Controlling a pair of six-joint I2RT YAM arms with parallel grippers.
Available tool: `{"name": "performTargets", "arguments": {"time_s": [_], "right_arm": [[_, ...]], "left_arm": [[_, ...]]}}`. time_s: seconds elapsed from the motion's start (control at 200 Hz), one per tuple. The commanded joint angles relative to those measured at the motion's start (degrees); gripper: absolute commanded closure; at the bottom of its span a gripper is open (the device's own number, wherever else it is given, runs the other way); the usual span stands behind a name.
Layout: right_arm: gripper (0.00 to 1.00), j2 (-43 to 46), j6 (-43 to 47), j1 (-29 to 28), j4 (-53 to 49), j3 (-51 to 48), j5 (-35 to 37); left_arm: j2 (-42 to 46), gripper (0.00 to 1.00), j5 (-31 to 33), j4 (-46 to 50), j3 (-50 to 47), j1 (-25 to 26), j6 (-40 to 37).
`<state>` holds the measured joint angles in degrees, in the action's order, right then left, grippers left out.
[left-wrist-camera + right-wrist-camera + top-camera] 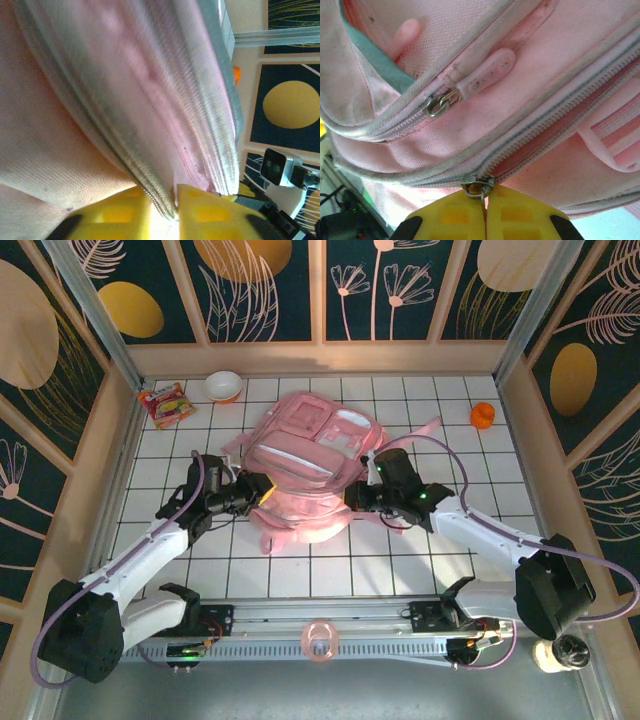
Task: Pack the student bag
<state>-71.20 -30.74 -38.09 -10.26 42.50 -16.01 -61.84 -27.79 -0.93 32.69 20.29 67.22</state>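
Centre of the top view: student bag (305,455), lying flat on the white tiled table (300,575), pale front pockets up, straps trailing to the right.

At the bag's lower-left edge: left gripper (262,492), touching the fabric. Bottom of the left wrist view: shows the yellow left fingers (115,215) a sliver apart, a grey zipper seam (160,200) running down into the gap. Cannot tell whether pinched or merely lying between.

At the bag's lower-right edge: right gripper (352,496), up against the bag. Bottom centre of the right wrist view: shows the yellow right fingers (520,215) pressed together, pinching the metal ring of a zipper slider (476,185). Upper left there: second slider (439,105) with a pink rubber pull (487,75).

Far edge of the table in the top view: white bowl (223,386) and snack packet (165,403) upper left, orange object (483,416) upper right, all well apart from the bag.
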Motion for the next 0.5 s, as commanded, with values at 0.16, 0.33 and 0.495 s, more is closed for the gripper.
{"name": "performTargets", "arguments": {"time_s": [0.16,0.33,0.495], "right_arm": [[1.0,-5.4,-1.9,-9.0,-2.4,5.7,7.4],[1.0,-9.5,-2.0,-10.7,-1.4,7.9,7.2],[1.0,-10.2,-2.0,-12.1,1.6,8.8,5.5]], "left_arm": [[2.0,0.56,3.3,-0.5,-0.6,4.0,-1.2],[-0.1,0.51,3.0,-4.2,-2.9,10.1,1.8],[-1.2,0.5,3.6,-4.5,-2.8,11.2,2.0]]}}
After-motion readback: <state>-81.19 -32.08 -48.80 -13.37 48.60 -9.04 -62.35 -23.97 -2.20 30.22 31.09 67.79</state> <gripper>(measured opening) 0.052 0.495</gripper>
